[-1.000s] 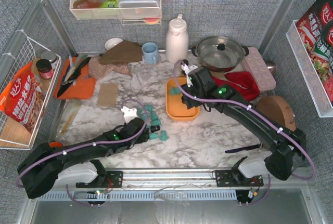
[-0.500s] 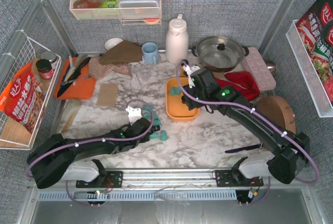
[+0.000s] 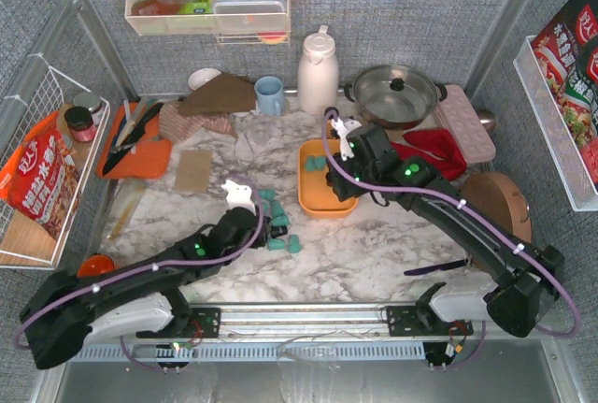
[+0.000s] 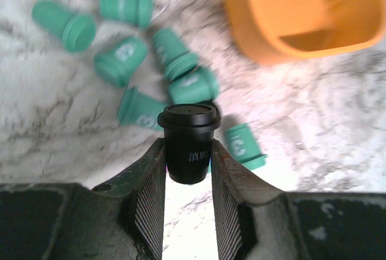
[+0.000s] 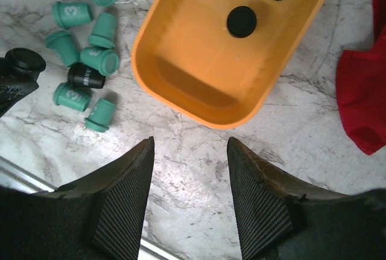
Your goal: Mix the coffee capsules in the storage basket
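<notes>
**A:** From above, where do we stand?

**B:** Our left arm (image 3: 187, 253) reaches to the loose coffee capsules (image 3: 280, 239) on the marble table (image 3: 374, 244), just left of the storage basket (image 3: 322, 199). Our right arm (image 3: 448, 207) comes in at the basket's right side. A few teal pods lie at the basket's far end.

**A:** And our left wrist view?

**B:** Our left gripper (image 4: 188, 145) is clamped on one black capsule (image 4: 188, 133), which stands upright with its rim above the fingers. Teal ones lie on their sides on the marble beyond it. The black one is clear of the table. The basket sits up and to the right, apart from us and a little blurred.

**A:** So we're at the carrying step?

**B:** We judge so: one pod is gripped but not yet over the basket. The next move calls for passing it to our right gripper, which lets go of it inside the basket.

**A:** And the right wrist view?

**B:** Our right gripper (image 5: 188, 142) is spread wide and holds nothing, over marble just beside the basket's near wall. Inside we see two black pods and some teal at the far edge. Eight or nine pods lie outside, one of them black, so we reckon we're well short of done
</notes>
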You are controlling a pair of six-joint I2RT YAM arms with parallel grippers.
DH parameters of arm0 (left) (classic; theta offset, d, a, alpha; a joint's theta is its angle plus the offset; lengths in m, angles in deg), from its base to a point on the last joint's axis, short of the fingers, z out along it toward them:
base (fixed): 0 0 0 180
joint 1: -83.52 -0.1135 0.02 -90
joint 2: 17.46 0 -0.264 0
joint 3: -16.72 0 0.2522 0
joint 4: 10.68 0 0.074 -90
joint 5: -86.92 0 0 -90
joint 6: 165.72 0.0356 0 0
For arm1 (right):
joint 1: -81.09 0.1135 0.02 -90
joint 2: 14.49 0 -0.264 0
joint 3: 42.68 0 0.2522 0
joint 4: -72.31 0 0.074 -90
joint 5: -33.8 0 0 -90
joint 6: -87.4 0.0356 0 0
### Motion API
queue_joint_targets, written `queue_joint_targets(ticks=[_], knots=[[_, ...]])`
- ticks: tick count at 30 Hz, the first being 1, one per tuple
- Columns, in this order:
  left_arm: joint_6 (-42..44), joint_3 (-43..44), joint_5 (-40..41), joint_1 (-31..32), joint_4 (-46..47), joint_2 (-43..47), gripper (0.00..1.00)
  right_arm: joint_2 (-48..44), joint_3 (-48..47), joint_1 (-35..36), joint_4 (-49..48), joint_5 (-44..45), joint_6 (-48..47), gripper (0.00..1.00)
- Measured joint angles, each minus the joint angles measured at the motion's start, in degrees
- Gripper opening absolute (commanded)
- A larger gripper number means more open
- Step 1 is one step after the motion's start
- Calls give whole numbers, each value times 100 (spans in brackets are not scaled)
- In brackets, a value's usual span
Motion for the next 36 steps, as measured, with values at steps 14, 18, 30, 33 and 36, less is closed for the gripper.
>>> queue_joint_targets(ticks=[14, 18, 30, 33, 36], knots=[[3729, -1283, -1329, 4, 3731, 973, 0, -144, -120, 503, -164, -1099, 542, 65], [4406, -1279, -1733, 4, 4666, 525, 0, -39, -234, 789, -343, -1300, 721, 65], [4798, -1134, -2494, 4, 5635, 184, 0, 337, -291, 1014, -715, -1410, 946, 67], [4798, -1134, -2627, 4, 5641, 225, 0, 417, -297, 1019, -820, -1429, 960, 65], [4795, -1134, -2656, 4, 5641, 264, 0, 470, -297, 1027, -876, -1440, 1001, 59]])
